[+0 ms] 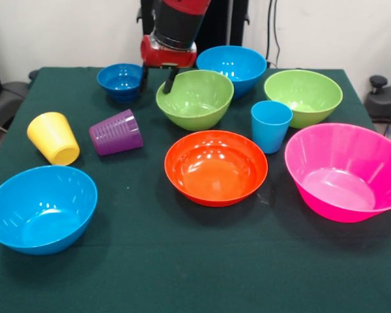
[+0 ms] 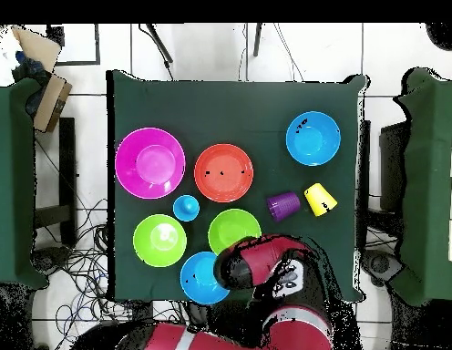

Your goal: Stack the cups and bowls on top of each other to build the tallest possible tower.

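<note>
Left of orange bowl (image 1: 216, 167), purple cup (image 1: 116, 132) lies sideways, mouth away from yellow cup (image 1: 53, 137).

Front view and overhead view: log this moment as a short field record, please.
stacking: none yet; all pieces apart
tool: open, above the near lime green bowl, left rim
upright cup: light blue cup
tipped cups: yellow cup, purple cup
largest bowl: pink bowl
centre: orange bowl
small dark blue bowl: hidden overhead by the arm
</note>
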Tool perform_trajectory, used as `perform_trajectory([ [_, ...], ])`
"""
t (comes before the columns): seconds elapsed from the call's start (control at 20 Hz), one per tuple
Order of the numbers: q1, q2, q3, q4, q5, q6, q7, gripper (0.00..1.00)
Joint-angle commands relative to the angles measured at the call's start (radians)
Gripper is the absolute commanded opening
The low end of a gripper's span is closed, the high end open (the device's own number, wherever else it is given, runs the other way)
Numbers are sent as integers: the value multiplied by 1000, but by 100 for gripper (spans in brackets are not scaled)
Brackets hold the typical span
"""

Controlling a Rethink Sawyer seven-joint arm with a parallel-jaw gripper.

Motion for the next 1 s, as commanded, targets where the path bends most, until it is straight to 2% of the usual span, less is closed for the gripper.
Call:
perform_trajectory([
  [0.05, -39, -32, 171, -36, 71, 117, 32, 100],
  [1.0, -110, -57, 251, 2, 72, 101, 25, 100],
])
